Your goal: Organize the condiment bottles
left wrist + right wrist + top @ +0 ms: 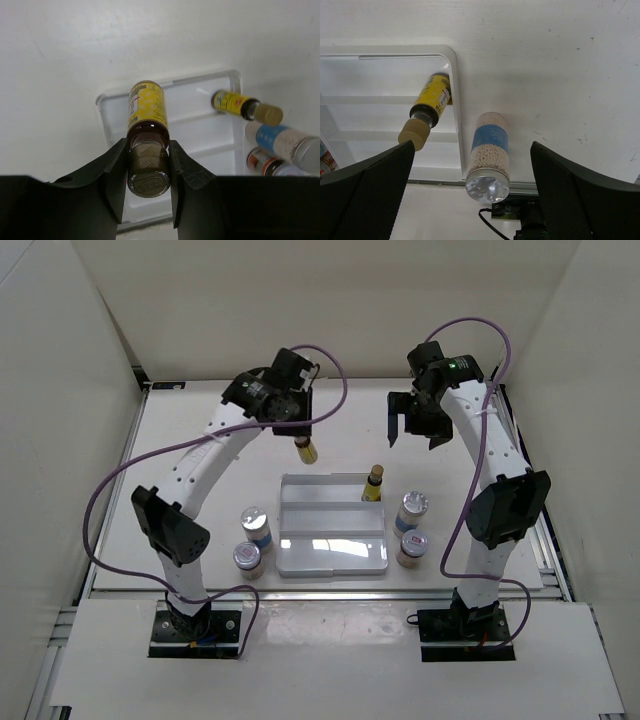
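My left tool (148,150) grasps an amber bottle (147,107), upper centre; my right tool (415,430) hangs released. Next: lower it onto the rack (330,555).

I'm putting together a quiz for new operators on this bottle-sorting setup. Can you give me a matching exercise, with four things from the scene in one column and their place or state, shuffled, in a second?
Things:
1. left gripper
2. right gripper
3. free amber bottle
4. blue-labelled bottle nearest the right arm

Places or states:
A. standing on the table, just right of the white rack
B. open, holding nothing
C. standing on the rack's back step, at its right end
D. shut on an amber bottle

Pairs: 1-D, 2-B, 3-C, 4-A
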Available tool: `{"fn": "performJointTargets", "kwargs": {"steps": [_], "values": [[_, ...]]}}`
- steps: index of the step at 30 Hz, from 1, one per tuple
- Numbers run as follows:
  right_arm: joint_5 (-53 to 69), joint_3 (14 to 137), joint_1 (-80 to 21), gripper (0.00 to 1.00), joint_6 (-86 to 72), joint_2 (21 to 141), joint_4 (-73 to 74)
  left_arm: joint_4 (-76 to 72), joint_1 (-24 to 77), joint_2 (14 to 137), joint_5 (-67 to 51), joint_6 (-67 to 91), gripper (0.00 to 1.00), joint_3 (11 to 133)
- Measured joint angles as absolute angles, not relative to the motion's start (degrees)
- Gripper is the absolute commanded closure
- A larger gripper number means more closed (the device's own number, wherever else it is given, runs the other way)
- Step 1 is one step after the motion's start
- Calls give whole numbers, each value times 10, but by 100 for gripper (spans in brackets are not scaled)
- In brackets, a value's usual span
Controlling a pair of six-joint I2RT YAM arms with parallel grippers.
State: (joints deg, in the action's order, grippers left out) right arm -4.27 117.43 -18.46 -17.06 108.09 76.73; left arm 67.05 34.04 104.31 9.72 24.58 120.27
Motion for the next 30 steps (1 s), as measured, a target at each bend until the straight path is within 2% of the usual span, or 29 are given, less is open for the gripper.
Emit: {"fn": "performJointTargets", "kwargs": {"steps": [7, 21, 28, 29, 30], "values": [[-43, 1163, -185, 0, -171, 1077, 768, 703, 364, 1079, 54, 262, 89, 1151], [-44, 1148, -185, 0, -163, 1061, 769, 689, 346, 1094, 55, 296, 89, 1082], [-50, 1145, -185, 0, -162, 1054, 769, 685, 338, 1124, 64, 320, 78, 1068], [-51, 1145, -185, 0, -161, 1053, 769, 684, 338, 1123, 67, 322, 76, 1068], [-53, 1145, -185, 0, -160, 1051, 769, 683, 337, 1123, 67, 324, 65, 1068]]}}
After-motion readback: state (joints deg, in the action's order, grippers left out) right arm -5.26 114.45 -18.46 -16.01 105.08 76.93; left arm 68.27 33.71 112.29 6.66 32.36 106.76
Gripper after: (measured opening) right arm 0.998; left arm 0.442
